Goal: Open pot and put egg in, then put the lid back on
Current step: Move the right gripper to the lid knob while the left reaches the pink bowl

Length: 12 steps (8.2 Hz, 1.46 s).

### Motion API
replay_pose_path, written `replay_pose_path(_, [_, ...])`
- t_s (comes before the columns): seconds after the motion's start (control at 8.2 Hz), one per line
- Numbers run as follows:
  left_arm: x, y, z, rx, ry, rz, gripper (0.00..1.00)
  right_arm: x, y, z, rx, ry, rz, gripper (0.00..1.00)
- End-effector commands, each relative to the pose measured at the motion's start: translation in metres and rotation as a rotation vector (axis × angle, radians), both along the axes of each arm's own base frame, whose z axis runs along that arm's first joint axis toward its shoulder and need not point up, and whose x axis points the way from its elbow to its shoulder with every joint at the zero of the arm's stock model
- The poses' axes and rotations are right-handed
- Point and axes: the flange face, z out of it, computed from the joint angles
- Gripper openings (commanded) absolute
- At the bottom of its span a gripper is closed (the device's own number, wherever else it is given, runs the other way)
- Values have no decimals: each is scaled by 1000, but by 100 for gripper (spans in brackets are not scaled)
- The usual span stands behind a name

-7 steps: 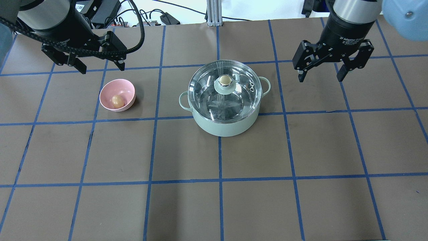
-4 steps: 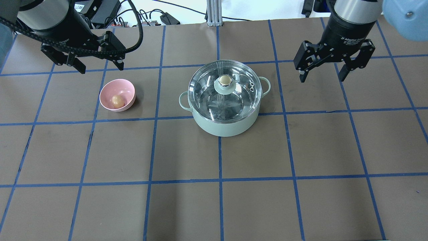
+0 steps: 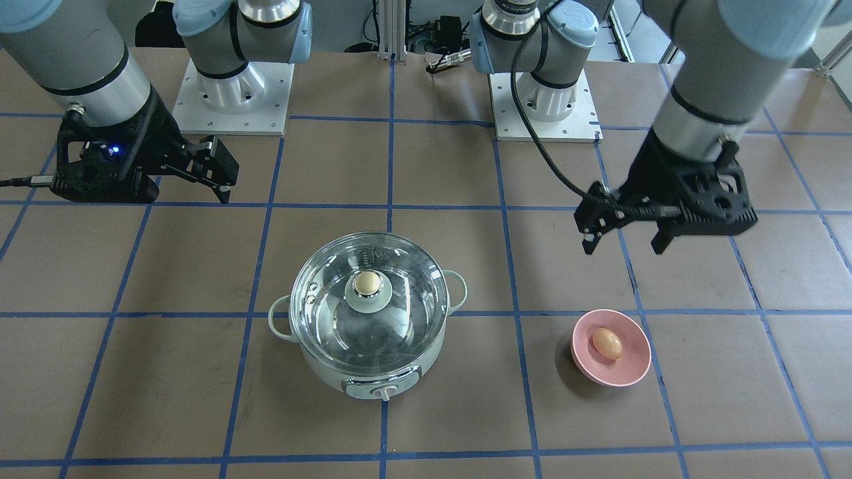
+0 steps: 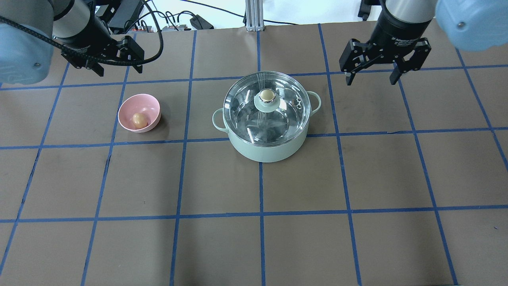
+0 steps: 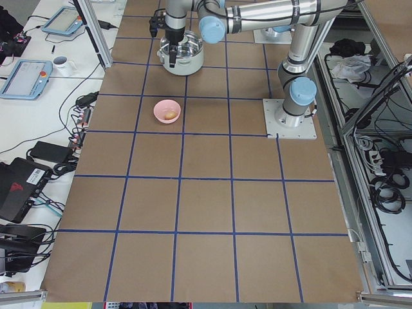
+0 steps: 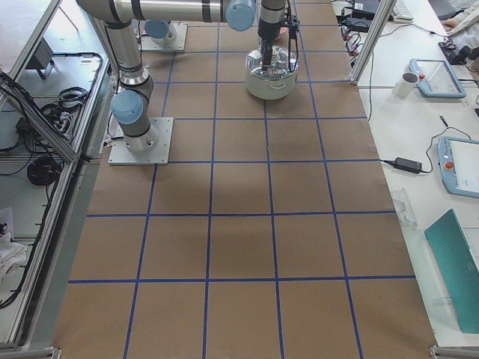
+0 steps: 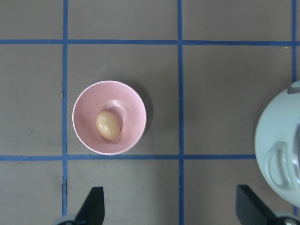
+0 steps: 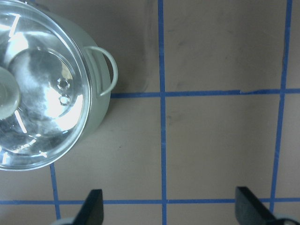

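The mint-green pot (image 4: 264, 150) stands mid-table with the clear glass lid (image 4: 278, 119) seated on it, tan-gold knob (image 4: 266, 94) on top. The egg (image 4: 139, 120) lies in the pink bowl left of the pot; it also shows in the front view (image 3: 607, 343) and the left wrist view (image 7: 107, 124). My left gripper (image 4: 119, 72) is open and empty, hovering behind the bowl. My right gripper (image 4: 372, 82) is open and empty, behind and to the right of the pot. The right wrist view shows the lid (image 8: 42, 108) and one pot handle (image 8: 107, 70).
The pink bowl (image 4: 151, 104) sits about one grid square left of the pot. Cables and power bricks (image 4: 131, 16) and an aluminium post (image 4: 252, 16) lie beyond the table's far edge. Blue tape lines grid the brown table top.
Both grippers have moved back toward the far edge of the table; the right one also shifted a little left toward the pot. Both stay open. Pot, lid, bowl and egg have not moved.
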Motion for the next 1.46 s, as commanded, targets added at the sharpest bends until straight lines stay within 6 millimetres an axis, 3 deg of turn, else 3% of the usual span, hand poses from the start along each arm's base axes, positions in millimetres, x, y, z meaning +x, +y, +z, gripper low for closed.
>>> replay_pose_path(0.0, [83, -49, -88, 11, -13, 54, 100, 73, -15, -17, -96, -9, -15, 100])
replay_pose_path(0.12, [89, -64, -121, 20, -12, 65, 100, 117, -18, -32, -115, -13, 35, 100])
replay_pose_path(0.24, [88, -63, -145, 58, 4, 93, 100, 143, -20, -45, -128, -8, 51, 100])
replay_pose_path(0.49, [85, -55, -181, 79, 25, 142, 100, 181, -21, -60, -141, -24, 41, 100])
replay_pose_path(0.61, [86, -56, -197, 89, 28, 139, 100, 194, -31, -66, -139, -27, 48, 100])
replay_pose_path(0.85, [88, -64, -217, 96, 23, 146, 100, 212, -49, -90, -148, -38, 49, 99])
replay_pose_path(1.1, [88, -69, -222, 72, 18, 131, 100, 214, -56, -119, -107, -24, 49, 99])
replay_pose_path(1.34, [84, -66, -230, 88, 16, 127, 100, 211, -56, -128, -90, -2, 67, 99])
